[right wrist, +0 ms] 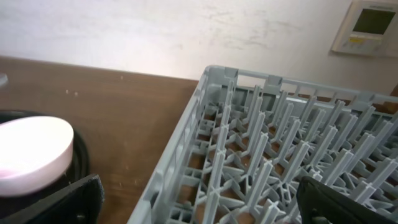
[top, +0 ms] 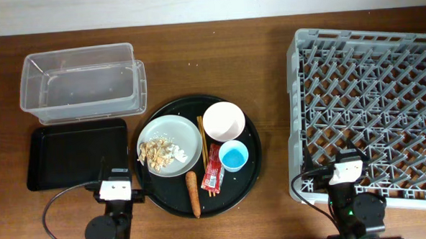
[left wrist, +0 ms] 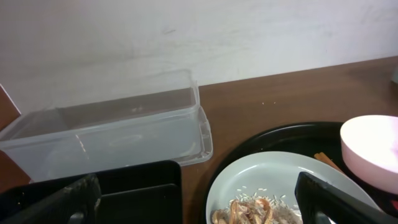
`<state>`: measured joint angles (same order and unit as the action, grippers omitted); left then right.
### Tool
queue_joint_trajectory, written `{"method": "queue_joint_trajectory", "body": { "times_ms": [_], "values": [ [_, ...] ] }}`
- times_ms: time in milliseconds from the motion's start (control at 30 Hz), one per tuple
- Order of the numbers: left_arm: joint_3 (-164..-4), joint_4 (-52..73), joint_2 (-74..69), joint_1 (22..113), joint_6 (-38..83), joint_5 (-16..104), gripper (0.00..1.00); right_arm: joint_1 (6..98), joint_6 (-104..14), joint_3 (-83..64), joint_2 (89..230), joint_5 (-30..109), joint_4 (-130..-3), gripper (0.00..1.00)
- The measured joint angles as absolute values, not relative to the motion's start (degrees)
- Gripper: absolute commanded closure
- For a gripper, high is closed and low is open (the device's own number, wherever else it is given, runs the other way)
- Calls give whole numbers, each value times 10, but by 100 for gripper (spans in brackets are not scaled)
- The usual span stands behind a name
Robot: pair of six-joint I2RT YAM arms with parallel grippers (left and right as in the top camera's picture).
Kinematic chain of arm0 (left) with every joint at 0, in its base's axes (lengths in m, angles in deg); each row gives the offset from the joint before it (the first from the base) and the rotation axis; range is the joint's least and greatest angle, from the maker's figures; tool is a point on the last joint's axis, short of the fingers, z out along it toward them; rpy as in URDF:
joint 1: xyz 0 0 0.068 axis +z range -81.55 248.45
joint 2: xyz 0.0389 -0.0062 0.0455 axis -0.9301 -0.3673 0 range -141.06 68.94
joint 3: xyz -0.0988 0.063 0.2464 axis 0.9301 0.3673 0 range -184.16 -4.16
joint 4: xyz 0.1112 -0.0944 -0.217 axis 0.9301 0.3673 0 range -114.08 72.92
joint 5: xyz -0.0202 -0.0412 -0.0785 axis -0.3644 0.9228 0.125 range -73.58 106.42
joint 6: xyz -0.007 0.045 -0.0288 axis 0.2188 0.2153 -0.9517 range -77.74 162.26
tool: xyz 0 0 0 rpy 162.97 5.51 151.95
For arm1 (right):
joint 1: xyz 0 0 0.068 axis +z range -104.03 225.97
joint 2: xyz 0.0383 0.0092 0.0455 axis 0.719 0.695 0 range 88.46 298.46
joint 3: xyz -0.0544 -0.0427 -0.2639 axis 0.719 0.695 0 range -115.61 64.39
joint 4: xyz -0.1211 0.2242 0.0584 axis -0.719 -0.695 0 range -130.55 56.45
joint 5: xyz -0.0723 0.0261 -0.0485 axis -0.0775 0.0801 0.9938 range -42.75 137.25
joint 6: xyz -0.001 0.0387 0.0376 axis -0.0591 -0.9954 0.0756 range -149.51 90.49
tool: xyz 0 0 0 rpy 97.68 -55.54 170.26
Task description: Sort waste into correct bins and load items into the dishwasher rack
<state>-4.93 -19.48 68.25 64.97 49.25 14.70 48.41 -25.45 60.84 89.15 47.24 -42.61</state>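
**Clearing the waste before anything is racked**

Nothing is held. The left gripper [top: 116, 180], at 7 o'clock of the table, and the right gripper [top: 347, 163], at 5 o'clock, are both seen in their wrist views with fingers spread wide. The dishwasher rack [top: 295, 94] fills the 3 o'clock side and nothing is loaded in it. The round black tray [top: 252, 161] sits at the centre, and everything to be sorted lies on it. The clear tub [top: 80, 52] is found at 10 o'clock and the shallow black tray [top: 74, 154] at 8 o'clock, just beside each other.

On the round tray, the plate [top: 176, 130] lies at 9 o'clock, the bowl [top: 224, 120] at 1 o'clock and the blue cup [top: 234, 156] at 3 o'clock. The carrot [top: 193, 194] lies at 6 o'clock, reaching the rim. The red wrapper [top: 213, 166] rests beside the cup, with the chopsticks [top: 202, 141] between it and the plate. Food scraps [top: 155, 152] are heaped on the plate's 7 o'clock side.

A first pick is judged best made on the carrot by the left gripper, since it is loose and apart from the dishes. It should be straddled across its width, not its length. The plate is better tipped over a bin than picked clean, and only then racked.
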Motion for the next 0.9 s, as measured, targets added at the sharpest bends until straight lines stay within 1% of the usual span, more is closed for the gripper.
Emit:
{"method": "queue_joint_trajectory", "body": {
  "times_ms": [67, 167, 267, 333, 400, 433, 533, 633, 667, 700, 733, 833, 900],
  "values": [
    [-49, -195, 683, 650, 467, 147, 1, 484, -287, 608, 891, 470, -427, 2],
    [-56, -174, 682, 650, 425, 147, 1, 484, -308, 578, 892, 459, -511, 2],
    [-117, -87, 665, 650, 409, 149, 1, 484, -311, 494, 920, 457, -605, 2],
    [-163, -75, 624, 650, 407, 149, 1, 484, -310, 433, 970, 457, -653, 2],
    [-224, -71, 541, 650, 407, 156, 1, 484, -310, 377, 1031, 457, -685, 2],
    [-250, -48, 507, 650, 407, 163, 1, 484, -310, 349, 1067, 457, -712, 2],
    [-372, 20, 348, 650, 406, 179, 1, 484, -311, 263, 1175, 457, -789, 1],
    [-521, 157, 181, 650, 406, 215, 1, 484, -311, 187, 1273, 457, -866, 2],
    [-559, 197, 139, 650, 406, 223, 1, 484, -311, 175, 1297, 457, -878, 2],
    [-610, 266, 91, 650, 406, 230, 1, 484, -311, 168, 1325, 457, -887, 2],
    [-645, 292, 56, 650, 407, 234, 1, 484, -311, 168, 1338, 457, -889, 2],
    [-661, 283, 23, 650, 407, 236, 1, 484, -311, 168, 1350, 452, -889, 2],
    [-664, 249, -4, 649, 407, 274, 3, 484, -311, 168, 1350, 450, -889, 2]
  ]
}}
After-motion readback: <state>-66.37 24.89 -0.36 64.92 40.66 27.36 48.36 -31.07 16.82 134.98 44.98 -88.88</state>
